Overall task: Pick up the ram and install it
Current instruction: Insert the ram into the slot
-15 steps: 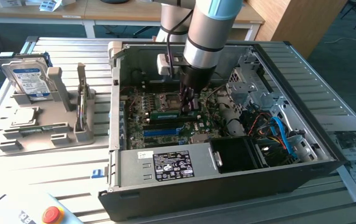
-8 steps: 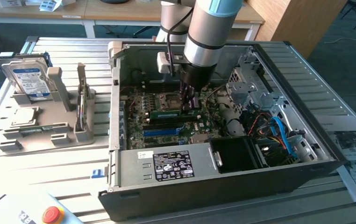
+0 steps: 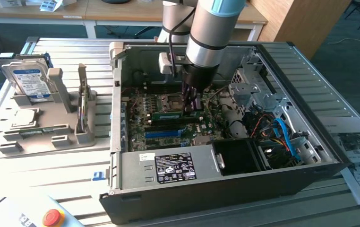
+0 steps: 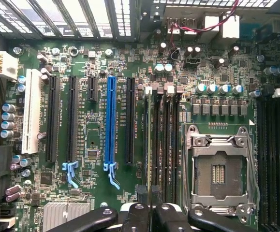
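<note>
While its fingers pinch nearly shut on the thin green ram (image 3: 167, 115), the end effector (image 3: 190, 109) holds it just beneath, at the memory slots (image 4: 166, 145); any tilt could jam or crack it.

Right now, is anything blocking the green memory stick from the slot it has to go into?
Nothing visible does. The gripper holds the ram down at the black memory slots beside the processor socket, with no cable or part between them.
</note>
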Action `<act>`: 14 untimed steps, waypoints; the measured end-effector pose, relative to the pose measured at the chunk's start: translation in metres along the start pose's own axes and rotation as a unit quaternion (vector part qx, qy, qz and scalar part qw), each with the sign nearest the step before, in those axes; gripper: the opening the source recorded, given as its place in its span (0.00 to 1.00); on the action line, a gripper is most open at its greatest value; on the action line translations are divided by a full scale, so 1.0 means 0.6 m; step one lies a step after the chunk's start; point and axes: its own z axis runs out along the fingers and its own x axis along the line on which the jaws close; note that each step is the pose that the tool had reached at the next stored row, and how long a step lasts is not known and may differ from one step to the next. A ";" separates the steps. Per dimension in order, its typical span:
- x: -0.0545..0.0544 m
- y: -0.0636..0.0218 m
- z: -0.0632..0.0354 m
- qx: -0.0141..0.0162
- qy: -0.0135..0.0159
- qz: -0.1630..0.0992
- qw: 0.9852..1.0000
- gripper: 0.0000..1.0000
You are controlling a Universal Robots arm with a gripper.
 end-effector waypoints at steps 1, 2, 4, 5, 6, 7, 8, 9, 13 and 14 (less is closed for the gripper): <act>0.000 0.000 -0.002 0.000 0.000 0.000 1.000 0.12; 0.000 0.000 -0.004 0.000 0.000 0.000 1.000 0.12; 0.000 0.000 -0.007 0.000 0.000 0.000 1.000 0.12; 0.000 0.001 -0.008 0.000 0.000 0.000 1.000 0.12; 0.000 0.001 -0.010 0.000 0.000 0.000 1.000 0.12; 0.000 0.001 -0.012 0.000 0.000 0.000 1.000 0.12; 0.000 0.001 -0.013 0.000 0.000 0.000 1.000 0.12; 0.000 0.001 -0.015 0.000 0.000 0.000 1.000 0.12; 0.000 0.002 -0.023 0.000 0.000 0.000 1.000 0.12; 0.000 0.002 -0.024 0.000 0.000 0.000 1.000 0.12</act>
